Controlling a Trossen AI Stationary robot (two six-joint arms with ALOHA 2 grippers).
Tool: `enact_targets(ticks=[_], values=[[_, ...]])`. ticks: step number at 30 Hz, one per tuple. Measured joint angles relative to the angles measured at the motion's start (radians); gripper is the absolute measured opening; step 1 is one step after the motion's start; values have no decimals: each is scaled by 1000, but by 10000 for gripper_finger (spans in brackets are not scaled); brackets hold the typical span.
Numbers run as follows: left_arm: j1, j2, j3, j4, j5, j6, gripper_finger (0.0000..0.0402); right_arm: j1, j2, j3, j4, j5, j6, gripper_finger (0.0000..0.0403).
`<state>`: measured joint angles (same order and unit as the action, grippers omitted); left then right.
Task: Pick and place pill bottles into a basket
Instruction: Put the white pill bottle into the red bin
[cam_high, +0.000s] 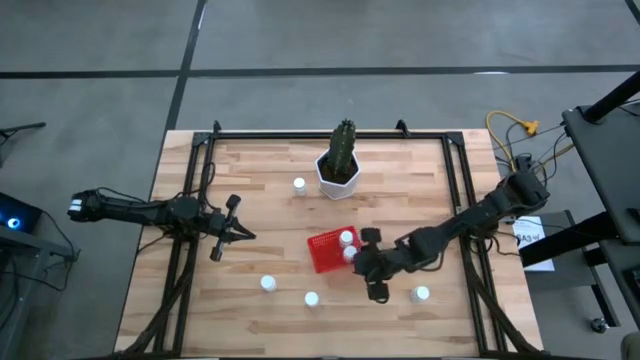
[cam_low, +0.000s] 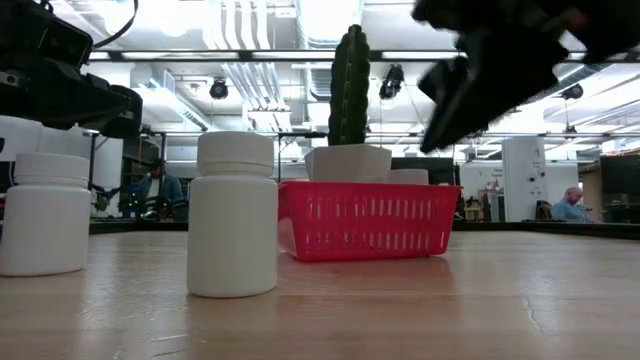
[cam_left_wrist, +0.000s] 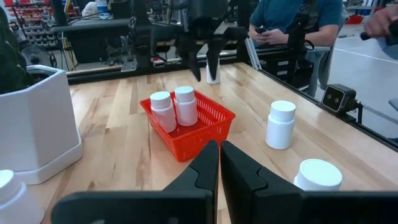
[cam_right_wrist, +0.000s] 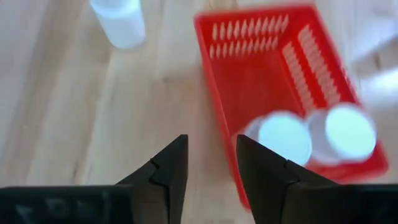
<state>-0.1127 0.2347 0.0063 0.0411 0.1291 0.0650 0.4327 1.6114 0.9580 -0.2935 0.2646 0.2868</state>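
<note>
The red basket (cam_high: 326, 252) sits mid-table and holds two white pill bottles (cam_high: 347, 238) (cam_high: 350, 254), standing upright on its floor (cam_left_wrist: 176, 109). Loose bottles stand on the table at the far side (cam_high: 299, 184), near the front (cam_high: 268, 283) (cam_high: 311, 298) and at the front right (cam_high: 421, 294). My right gripper (cam_high: 360, 262) hovers above the basket's right edge, open and empty (cam_right_wrist: 211, 163). In its wrist view the two bottles (cam_right_wrist: 283, 137) in the basket lie below it. My left gripper (cam_high: 246, 236) is shut and empty (cam_left_wrist: 219, 167), left of the basket.
A white hexagonal pot with a green cactus (cam_high: 340, 165) stands at the far middle, behind the basket. Black frame rails (cam_high: 190, 240) (cam_high: 470, 250) run along the table's left and right sides. People show in the room beyond the table (cam_left_wrist: 292, 18).
</note>
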Motion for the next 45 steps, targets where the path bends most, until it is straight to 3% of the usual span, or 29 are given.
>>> enact_targets(ticks=[13, 17, 23, 34, 38, 40, 45], values=[[0, 0, 0, 2, -2, -6, 0, 58, -130, -231, 214, 2, 35, 39], [0, -1, 0, 2, -3, -6, 0, 89, -211, -301, 277, 48, 20, 13], [0, -3, 0, 3, -2, -6, 0, 125, -380, -427, 389, 162, -43, 9], [0, -4, 0, 3, -2, -2, 0, 132, -670, -737, 826, 163, -216, 9], [0, -4, 0, 3, -2, 1, 0, 132, -788, -774, 815, 166, -325, 9], [0, -4, 0, 3, -2, 1, 0, 132, -862, -775, 785, 215, -364, 8], [0, -3, 0, 3, -2, 0, 0, 131, -1080, -700, 488, 364, -351, 8]])
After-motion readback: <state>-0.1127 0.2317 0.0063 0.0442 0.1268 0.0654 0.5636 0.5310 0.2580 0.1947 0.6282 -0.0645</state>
